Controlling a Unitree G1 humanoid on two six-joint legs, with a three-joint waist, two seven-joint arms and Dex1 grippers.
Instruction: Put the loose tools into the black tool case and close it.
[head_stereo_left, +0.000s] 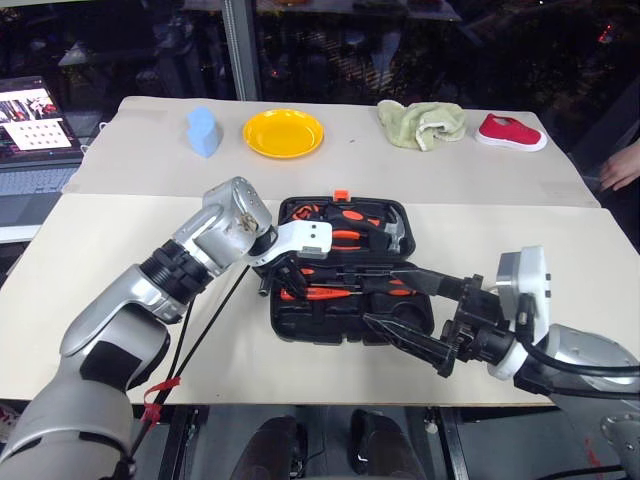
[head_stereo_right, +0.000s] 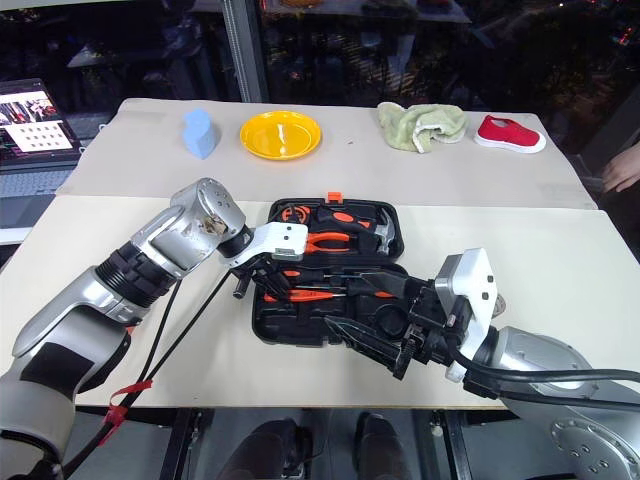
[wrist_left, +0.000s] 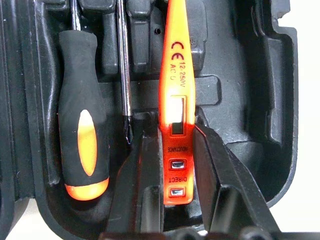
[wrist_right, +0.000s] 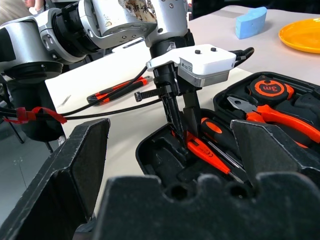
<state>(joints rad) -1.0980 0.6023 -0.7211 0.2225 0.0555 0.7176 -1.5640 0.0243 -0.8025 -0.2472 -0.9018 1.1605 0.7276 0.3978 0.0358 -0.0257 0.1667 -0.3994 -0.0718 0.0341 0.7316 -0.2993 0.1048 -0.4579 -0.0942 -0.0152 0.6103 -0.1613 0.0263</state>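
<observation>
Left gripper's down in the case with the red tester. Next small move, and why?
Probably open the left gripper fully and lift straight out. The red tester already lies in the black tool case beside a screwdriver, fingers flanking it. A utility knife waits on the table.

An open tool case (head_stereo_left: 350, 320) lies at centre frame on the worktop (head_stereo_left: 90, 300), its far half holding pliers (head_stereo_left: 345, 238) and a hammer (head_stereo_left: 398, 232). In the near half, a tester (wrist_left: 175, 100) lies in a recess between the left pincer's (wrist_left: 170, 165) fingers, beside a screwdriver (wrist_left: 82, 140). The right pincer (head_stereo_left: 415, 312) sits lower right, over the case's right end. Along the top of the frame, left to right: laptop (head_stereo_left: 35, 125), sponge (head_stereo_left: 204, 132), plate (head_stereo_left: 284, 133), cloth (head_stereo_left: 421, 124), shoe (head_stereo_left: 510, 133).
</observation>
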